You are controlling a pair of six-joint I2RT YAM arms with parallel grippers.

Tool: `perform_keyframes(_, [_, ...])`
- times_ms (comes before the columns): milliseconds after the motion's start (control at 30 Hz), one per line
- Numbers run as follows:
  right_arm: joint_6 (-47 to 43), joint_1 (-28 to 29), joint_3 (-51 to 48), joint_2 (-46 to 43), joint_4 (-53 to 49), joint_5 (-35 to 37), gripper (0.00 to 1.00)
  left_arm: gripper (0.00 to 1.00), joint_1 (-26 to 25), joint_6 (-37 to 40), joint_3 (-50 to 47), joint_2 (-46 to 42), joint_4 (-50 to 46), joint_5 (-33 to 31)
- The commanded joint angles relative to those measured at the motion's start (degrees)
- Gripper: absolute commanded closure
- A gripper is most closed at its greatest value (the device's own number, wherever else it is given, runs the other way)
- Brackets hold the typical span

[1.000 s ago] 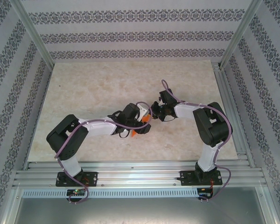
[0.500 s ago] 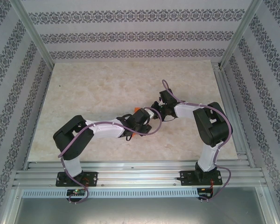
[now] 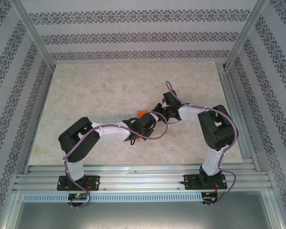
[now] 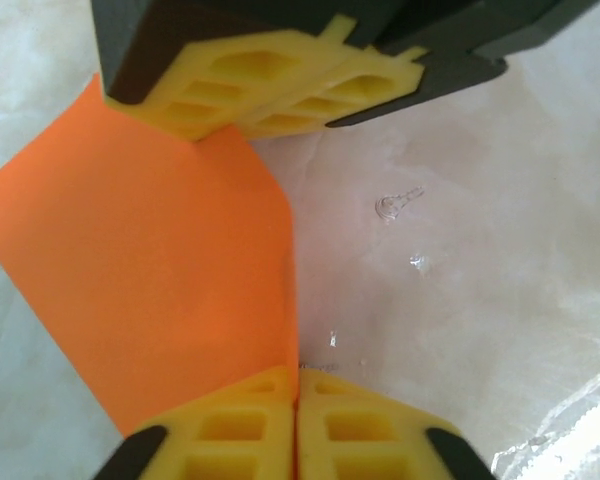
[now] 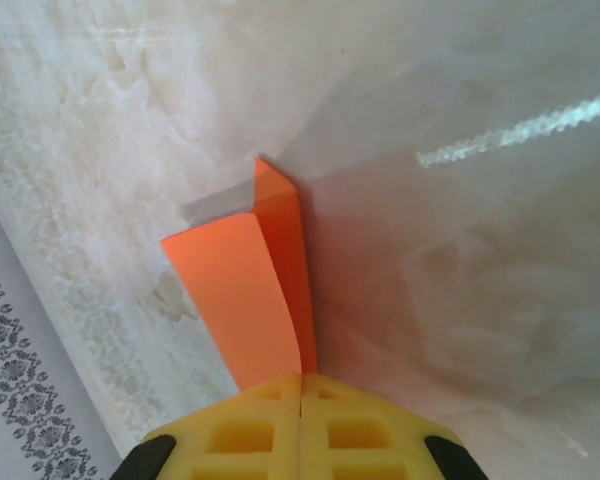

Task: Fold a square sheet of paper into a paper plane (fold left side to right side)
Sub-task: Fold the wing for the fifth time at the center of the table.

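Grips a thin, bright orange, creased sheet of paper (image 4: 160, 290) from two ends, near the middle of the pale marbled surface (image 4: 480, 260). Pinches its folded edge in the left gripper (image 4: 297, 400), yellow pads (image 4: 230, 430) pressed together on the crease. Clamps the opposite end in the right gripper (image 5: 300, 400), likewise closed tight on the paper. Leaves one flap folded over, a pointed corner beyond it.

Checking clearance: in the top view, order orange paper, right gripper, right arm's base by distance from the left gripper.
1. orange paper: held by the left gripper.
2. right gripper: just right.
3. right arm's base: near-right edge.
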Motion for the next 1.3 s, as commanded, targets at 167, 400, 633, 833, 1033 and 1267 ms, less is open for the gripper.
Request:
perform_keyframes(167, [-6.96,-3.66,-2.94,-8.82,-1.88,-0.01,0.68,0.99,4.17,-6.39,-3.66,-4.48,4.44,11.67])
perform_keyframes(400, [-12.12,-8.17,-6.01,-12.34,-3.65,0.12,0.67,0.99,12.97,-12.65,-9.61,-7.49,14.5,28.24])
perform_keyframes(633, [-12.82,-8.05,-7.67,-9.66,0.66,-2.35,0.82,0.99,17.41,-17.41,-10.5,-4.81,20.57,37.94])
perform_keyframes(833, [-14.83,-5.58,-4.55,-6.09,-0.15,-1.85,0.9,0.99,19.51,-18.44,-9.06,-2.07,20.71,40.32])
perform_keyframes(1033, [-12.96,-4.18,-3.06,-2.73,2.7,-0.94,0.95,0.99,21.17,-19.78,-9.1,-0.6,22.27,41.55])
perform_keyframes(1267, [-11.83,-2.98,-0.8,0.49,4.36,-0.54,0.95,0.99,22.78,-22.54,-10.49,-0.2,26.4,43.74])
